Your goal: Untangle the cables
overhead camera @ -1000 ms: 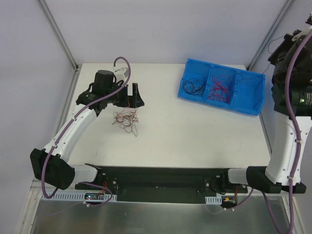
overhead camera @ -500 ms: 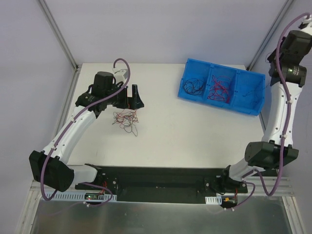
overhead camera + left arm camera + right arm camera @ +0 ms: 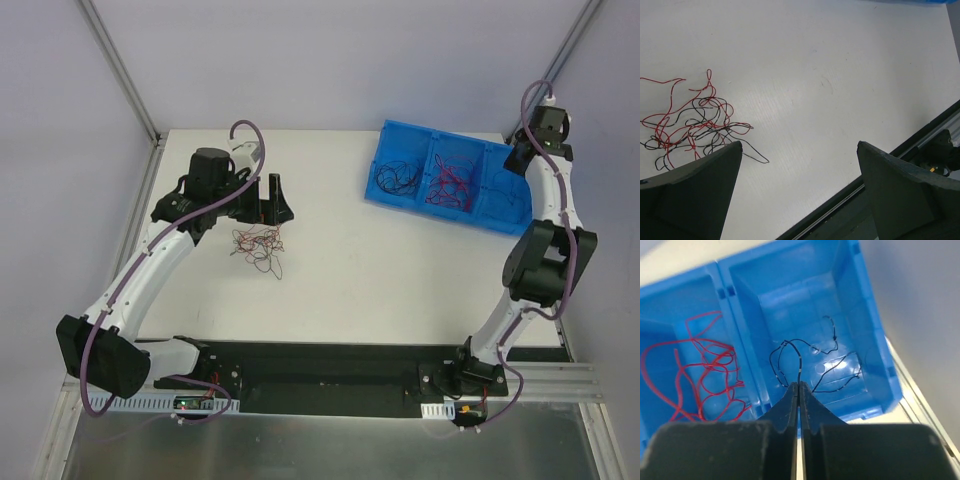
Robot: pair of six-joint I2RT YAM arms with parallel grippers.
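Red and black cables (image 3: 257, 243) are heaped in a tangle on the table (image 3: 400, 280), just beside the left gripper (image 3: 272, 205), whose jaws are spread wide with nothing between them. The right gripper (image 3: 799, 386) is held over the end compartment of the bin (image 3: 875, 325), clenched on a black cable (image 3: 798, 367) at its tips. Red cables (image 3: 705, 365) are gathered in the middle compartment, and black cables (image 3: 395, 178) in the compartment beyond it.

Cables (image 3: 258, 245) on table (image 3: 400, 290), left side; bin (image 3: 470, 218) far right, holding more.
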